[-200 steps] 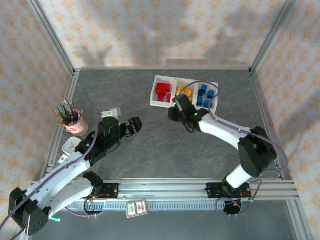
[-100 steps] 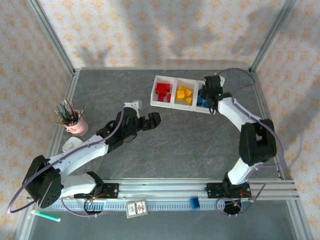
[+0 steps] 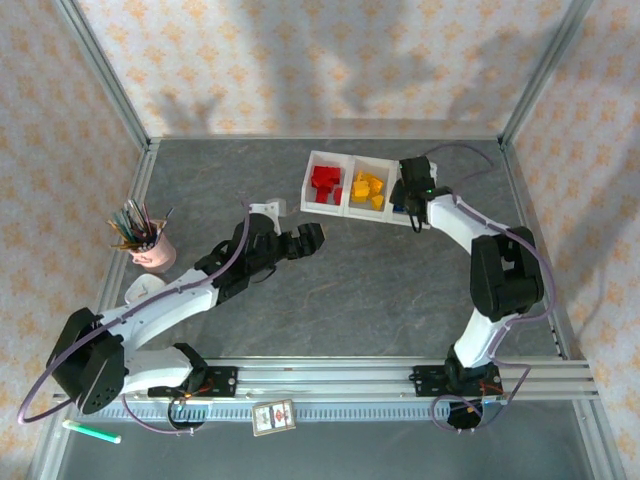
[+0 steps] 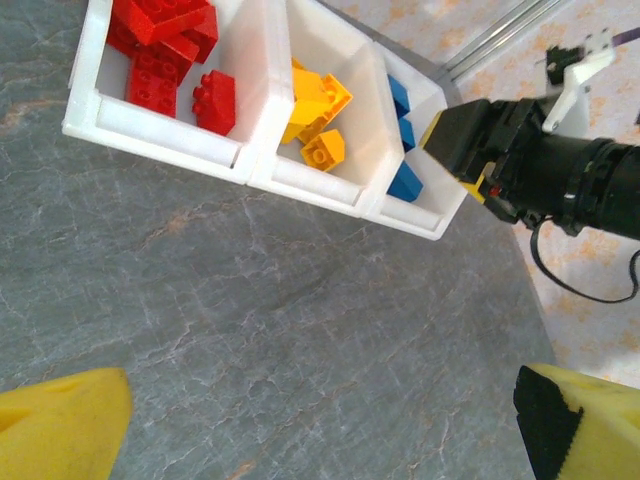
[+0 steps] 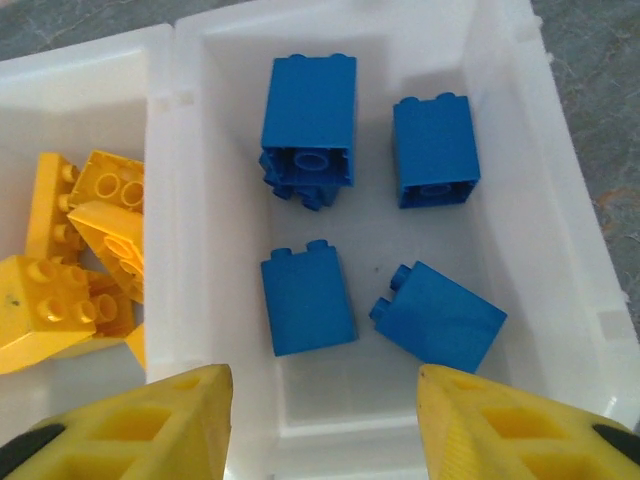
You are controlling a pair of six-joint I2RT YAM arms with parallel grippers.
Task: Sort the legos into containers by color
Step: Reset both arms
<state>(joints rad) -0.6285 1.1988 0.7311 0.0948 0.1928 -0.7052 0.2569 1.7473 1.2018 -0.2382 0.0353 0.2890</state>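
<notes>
Right hand [image 5: 325, 430] parted, empty, above blue legos [image 5: 308, 120] in containers [image 5: 160, 200]; left hand [image 4: 320, 430] parted, empty, over table [image 4: 300, 320].

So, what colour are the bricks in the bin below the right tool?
Blue bricks, clearest in the right wrist view.

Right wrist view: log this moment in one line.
right pincer: open, empty, above end compartment | blue legos: inside it | left pincer: open, empty, over table

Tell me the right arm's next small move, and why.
Probably lift the right gripper straight up, clear of the tray: its jaws stand open and empty over the blue bricks, which lie loose in their compartment.
</notes>
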